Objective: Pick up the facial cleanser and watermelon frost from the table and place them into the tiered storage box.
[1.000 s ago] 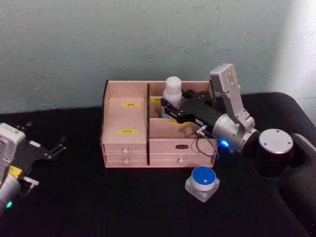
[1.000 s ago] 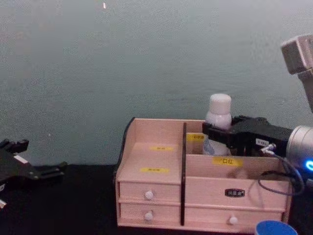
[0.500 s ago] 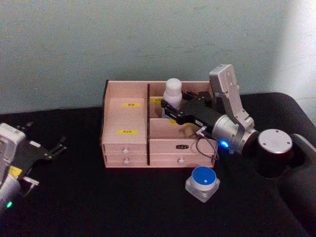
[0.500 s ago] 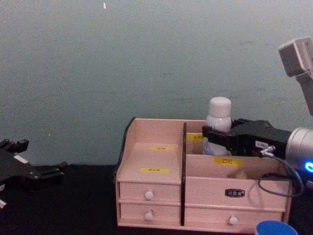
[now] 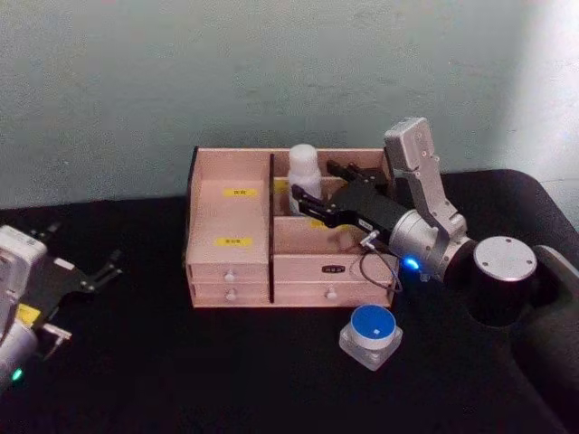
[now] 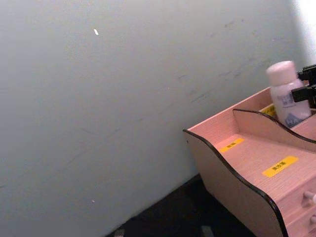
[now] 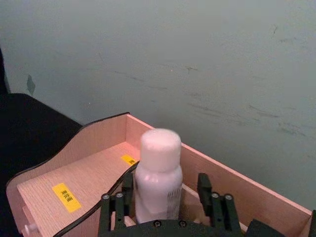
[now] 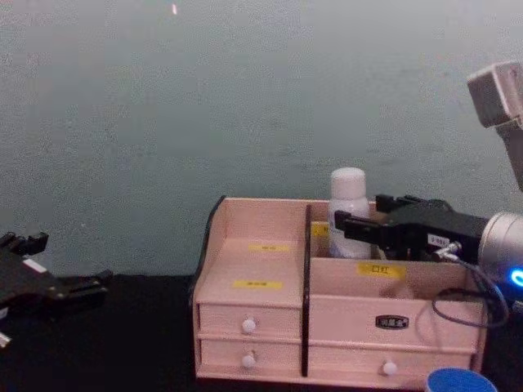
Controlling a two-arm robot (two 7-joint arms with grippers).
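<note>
1. Right gripper (image 7: 165, 193), fingers apart, flanks the facial cleanser (image 7: 159, 168), which stands upright in a rear compartment of the tiered storage box (image 5: 231, 217).
2. Placing looks done; the next move is to back out without tipping it, then fetch the watermelon frost (image 5: 371, 330) lying in front of the box.
3. Left gripper (image 5: 77, 271) idles far left, fingers apart.

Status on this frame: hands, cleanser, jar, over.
Right hand open around cleanser, upright in rear right compartment of box. Left hand open, parked left. Jar on table before box; nothing blocking it.
</note>
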